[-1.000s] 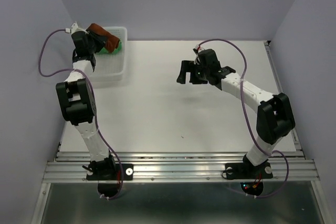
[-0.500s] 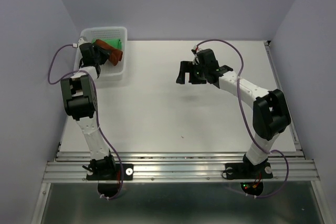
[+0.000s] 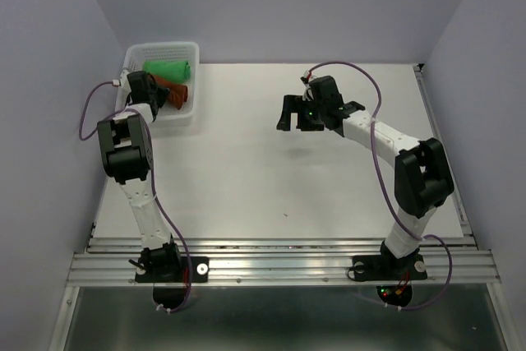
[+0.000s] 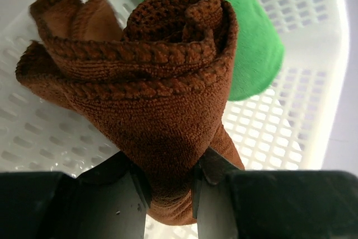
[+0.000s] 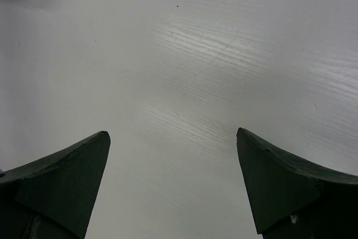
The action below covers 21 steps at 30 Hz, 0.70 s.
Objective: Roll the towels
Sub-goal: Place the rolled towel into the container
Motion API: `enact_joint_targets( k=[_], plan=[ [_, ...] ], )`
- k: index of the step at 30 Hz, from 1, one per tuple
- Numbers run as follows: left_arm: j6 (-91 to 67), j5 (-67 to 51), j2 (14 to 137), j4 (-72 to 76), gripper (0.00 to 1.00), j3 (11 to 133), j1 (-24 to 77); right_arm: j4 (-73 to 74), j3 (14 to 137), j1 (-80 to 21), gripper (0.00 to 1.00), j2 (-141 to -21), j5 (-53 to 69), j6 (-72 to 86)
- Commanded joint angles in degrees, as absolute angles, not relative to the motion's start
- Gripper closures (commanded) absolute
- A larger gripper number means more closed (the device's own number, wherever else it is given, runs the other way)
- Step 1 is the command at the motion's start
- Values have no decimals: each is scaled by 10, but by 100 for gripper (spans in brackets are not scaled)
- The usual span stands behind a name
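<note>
Left arm runs up the table's (image 3: 246, 178) left edge, elbow folded high, wrist dipped into the white mesh basket (image 3: 186, 113) at the far-left corner. Left gripper (image 4: 168, 177) is partly closed, pinching the rolled rust-brown towel (image 4: 151, 99), which sits inside the basket just beside the green towel (image 3: 168, 66). Right arm is stretched leftward over mid-table, with the right gripper (image 5: 171, 132) spread wide and holding nothing.

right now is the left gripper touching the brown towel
Touching. The left wrist view shows the left gripper with its jaws pinched on the lower end of the rolled brown towel, the cloth squeezed between them.
</note>
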State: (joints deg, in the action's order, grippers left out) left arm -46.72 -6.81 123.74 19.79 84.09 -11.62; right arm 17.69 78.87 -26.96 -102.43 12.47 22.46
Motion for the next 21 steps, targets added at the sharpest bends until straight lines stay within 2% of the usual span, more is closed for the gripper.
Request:
enact_joint_targets(
  k=[1, 3, 4, 6, 7, 10, 21],
  plan=[
    [-475, -35, 1262, 121, 98, 920, -122, 171, 817, -265, 0, -1034, 129, 216],
    [-478, -35, 1271, 100, 97, 938, -123, 173, 819, -265, 0, -1037, 134, 216],
    [-482, -36, 1273, 97, 88, 937, -122, 174, 820, -265, 0, -1041, 135, 217],
    [-486, -35, 1269, 100, 79, 927, -123, 175, 821, -259, 0, -1042, 139, 217],
    [-487, -34, 1267, 97, 69, 926, -122, 175, 820, -259, 0, -1042, 139, 217],
    [-483, -40, 1270, 82, 54, 933, -122, 176, 818, -259, 0, -1042, 139, 216],
    [-484, -42, 1252, -6, 35, 964, -122, 176, 814, -259, 0, -1036, 146, 218]
  ],
)
